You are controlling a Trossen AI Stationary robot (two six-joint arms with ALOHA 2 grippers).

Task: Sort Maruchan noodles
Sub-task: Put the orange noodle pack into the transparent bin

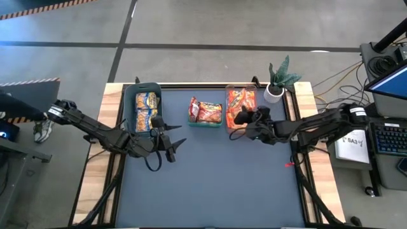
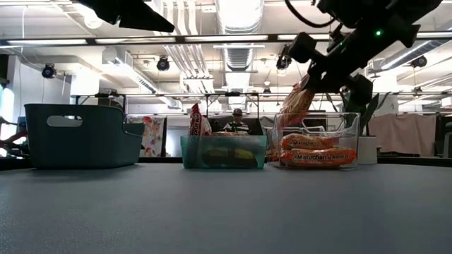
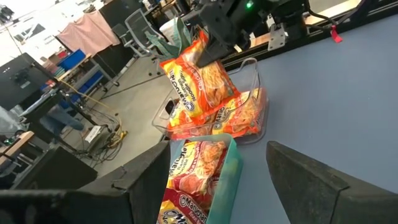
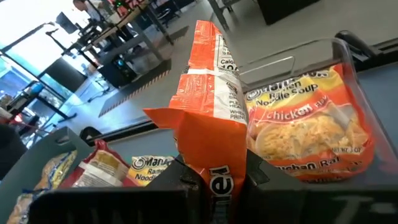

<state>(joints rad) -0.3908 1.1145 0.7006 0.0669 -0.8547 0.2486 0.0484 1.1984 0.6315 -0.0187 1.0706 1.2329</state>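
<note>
My right gripper [image 1: 239,119] is shut on an orange-red Maruchan packet [image 2: 294,106] over the clear bin [image 2: 351,121] at the far right, which holds more orange-red packets [image 2: 316,156]. Red-and-white packets [image 1: 207,112] stand in the small teal bin [image 2: 223,151] in the middle. Yellow-and-blue packets [image 1: 146,108] lie in the dark teal bin [image 2: 81,135] at the far left. My left gripper [image 1: 169,144] is open and empty, above the mat just near of the dark teal bin. My right gripper pinches one short end of the orange-red packet [image 4: 210,163] between its two fingers [image 4: 261,177]. The fingers come slanting down from the table's right. The packet hangs tilted below the gripper, and its lower end [image 3: 181,111] reaches down into the clear bin.
A potted plant [image 1: 278,81] stands at the far right corner, right of the clear bin. The grey mat [image 1: 210,184] stretches bare toward the near edge. Desks, chairs and a person show in the room beyond the table.
</note>
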